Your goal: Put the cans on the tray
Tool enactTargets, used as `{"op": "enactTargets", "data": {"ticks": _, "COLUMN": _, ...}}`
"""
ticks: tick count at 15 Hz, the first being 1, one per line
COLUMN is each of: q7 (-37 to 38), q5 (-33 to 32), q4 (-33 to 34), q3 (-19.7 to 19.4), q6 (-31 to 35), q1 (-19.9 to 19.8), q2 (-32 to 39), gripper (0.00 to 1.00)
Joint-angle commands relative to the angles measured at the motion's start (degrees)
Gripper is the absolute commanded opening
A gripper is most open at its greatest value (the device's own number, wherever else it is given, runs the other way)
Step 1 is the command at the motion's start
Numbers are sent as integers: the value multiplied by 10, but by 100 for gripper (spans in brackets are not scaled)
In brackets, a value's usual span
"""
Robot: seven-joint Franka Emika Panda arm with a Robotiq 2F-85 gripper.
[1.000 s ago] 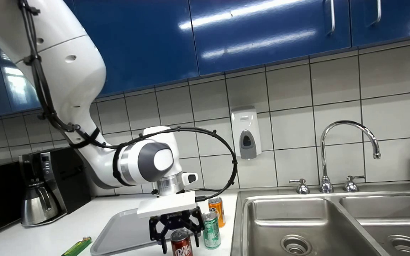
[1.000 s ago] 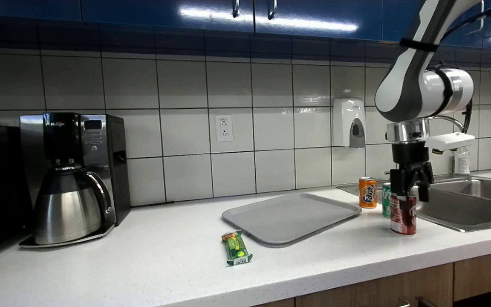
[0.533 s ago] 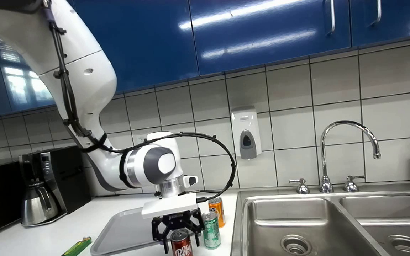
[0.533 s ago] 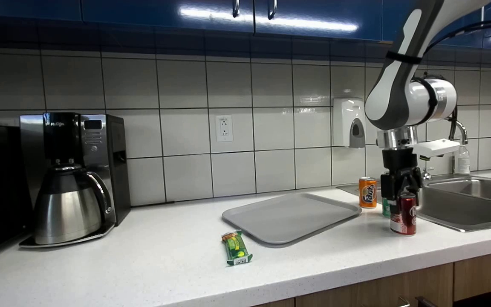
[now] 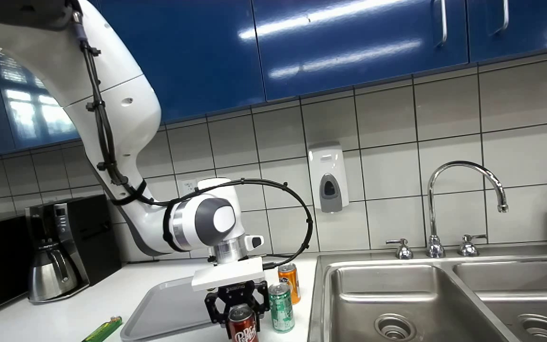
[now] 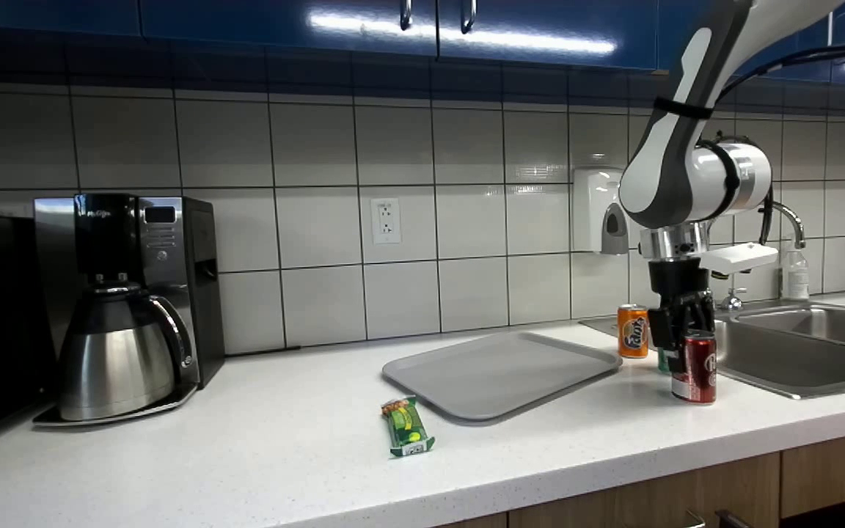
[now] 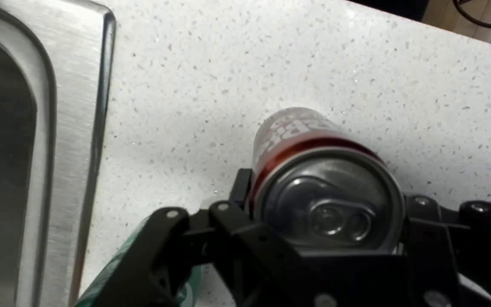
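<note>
The gripper (image 5: 243, 325) is holding the red can (image 6: 700, 369), with its black fingers (image 7: 428, 230) pressing on both sides of it. In the wrist view, the can's round silver top is showing right between the fingers. The red can is standing up straight on the white counter (image 6: 246, 462), and the sink (image 7: 77, 85) is sitting near it, with a strip of counter running between them. The green can (image 5: 281, 309) is standing close to the gripper, and in the wrist view the gripper is hiding part of it. The orange can (image 6: 632, 331) is standing near the green one, just by a corner of the tray (image 6: 503, 374). The big gray tray is lying flat on the counter, and the red can is standing apart from it, over on the sink's side. A little green packet (image 6: 406, 427) is lying near the tray's edge. Farther along the counter, a coffee maker (image 6: 164, 242) is standing with a shiny metal pot (image 6: 122, 367) in it, and a white dispenser (image 5: 328, 175) is hanging on the tiled wall (image 6: 320, 227). A silver tap (image 5: 431, 209) is curving up over the sink.
</note>
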Motion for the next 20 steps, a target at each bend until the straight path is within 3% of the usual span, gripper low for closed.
{"op": "enactTargets", "data": {"ticks": 1, "q7": -18, "q5": 11, "q4": 10, "q3": 11, "q6": 1, "q1": -12, "q2": 6, "gripper": 40}}
{"op": "enactTargets", "data": {"ticks": 13, "q7": -30, "q5": 24, "q4": -8, "q3": 10, "q6": 1, "q1": -11, "q2": -57, "gripper": 40}}
{"op": "enactTargets", "data": {"ticks": 20, "q7": -45, "q5": 44, "q4": 15, "q3": 17, "q6": -13, "q1": 3, "q2": -69, "gripper": 40}}
